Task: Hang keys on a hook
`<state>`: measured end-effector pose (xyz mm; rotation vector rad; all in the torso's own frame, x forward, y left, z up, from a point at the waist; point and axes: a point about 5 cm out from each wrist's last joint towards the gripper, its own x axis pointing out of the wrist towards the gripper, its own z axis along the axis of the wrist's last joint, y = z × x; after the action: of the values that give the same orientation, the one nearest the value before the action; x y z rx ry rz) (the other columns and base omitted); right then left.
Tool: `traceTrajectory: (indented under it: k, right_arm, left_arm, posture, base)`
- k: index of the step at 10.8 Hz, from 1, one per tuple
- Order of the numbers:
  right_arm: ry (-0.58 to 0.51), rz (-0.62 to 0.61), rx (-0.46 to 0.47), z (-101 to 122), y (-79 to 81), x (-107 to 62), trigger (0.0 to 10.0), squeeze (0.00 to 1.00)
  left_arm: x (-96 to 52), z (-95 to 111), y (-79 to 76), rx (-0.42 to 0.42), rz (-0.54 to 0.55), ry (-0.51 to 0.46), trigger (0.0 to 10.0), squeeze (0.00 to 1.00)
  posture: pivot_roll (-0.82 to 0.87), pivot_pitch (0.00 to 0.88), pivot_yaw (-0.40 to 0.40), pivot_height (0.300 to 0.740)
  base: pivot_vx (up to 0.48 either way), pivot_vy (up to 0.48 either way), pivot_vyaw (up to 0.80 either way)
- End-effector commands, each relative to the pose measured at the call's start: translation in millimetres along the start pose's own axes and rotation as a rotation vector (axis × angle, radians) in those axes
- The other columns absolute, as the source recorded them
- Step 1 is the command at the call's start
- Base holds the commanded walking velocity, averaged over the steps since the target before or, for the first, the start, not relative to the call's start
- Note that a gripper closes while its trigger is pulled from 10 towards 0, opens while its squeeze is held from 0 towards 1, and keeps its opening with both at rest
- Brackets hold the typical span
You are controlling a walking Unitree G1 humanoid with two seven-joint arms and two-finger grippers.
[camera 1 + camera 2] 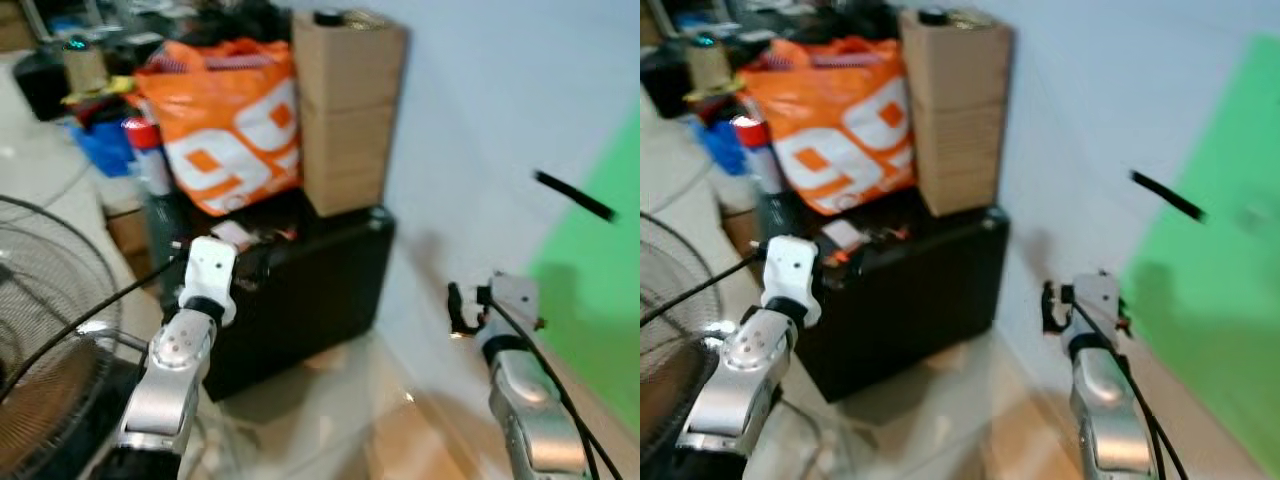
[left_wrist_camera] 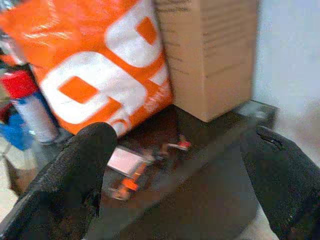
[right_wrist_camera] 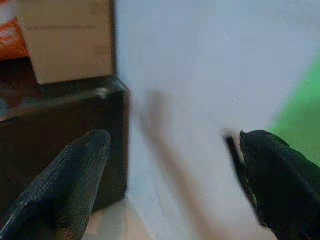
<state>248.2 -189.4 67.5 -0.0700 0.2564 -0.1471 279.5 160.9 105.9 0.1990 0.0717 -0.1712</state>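
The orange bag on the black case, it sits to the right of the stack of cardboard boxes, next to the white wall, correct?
Not quite. The orange bag does sit on the black case, but it is to the left of the cardboard boxes, as the left eye view shows. It is the boxes that stand next to the white wall.

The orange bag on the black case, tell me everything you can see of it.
The orange bag looks like a glossy plastic shopping bag, bright orange with large white lettering across its front. It looks full and stands roughly upright, its top edge crumpled. It rests on the black case, with its side against the stacked cardboard box toward the wall. A spray can with a red cap stands beside it on the other side. Small items lie on the case in front of it, too blurred to name.
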Motion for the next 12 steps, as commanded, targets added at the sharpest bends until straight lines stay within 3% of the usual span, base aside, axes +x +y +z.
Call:
traceTrajectory:
  k: [1, 12]
  right_arm:
    - [-0.011, 0.017, 0.008, 2.9, 6.5, 0.5, 10.0, 1.0]
    - [-0.017, 0.036, 0.002, 4.9, 10.2, 6.0, 10.0, 1.0]
  left_arm:
    - [-0.4, -0.4, 6.9, 0.016, 0.014, 0.003, 10.0, 0.67]
    - [0.9, -0.6, 10.4, 0.022, 0.025, 0.002, 10.0, 0.67]
  posture:
    - [0.0, 0.0, 0.008, 0.74]
    - [0.01, 0.0, -0.005, 0.74]
  base:
    - [0.371, 0.0, 0.0]
    - [0.371, 0.0, 0.0]
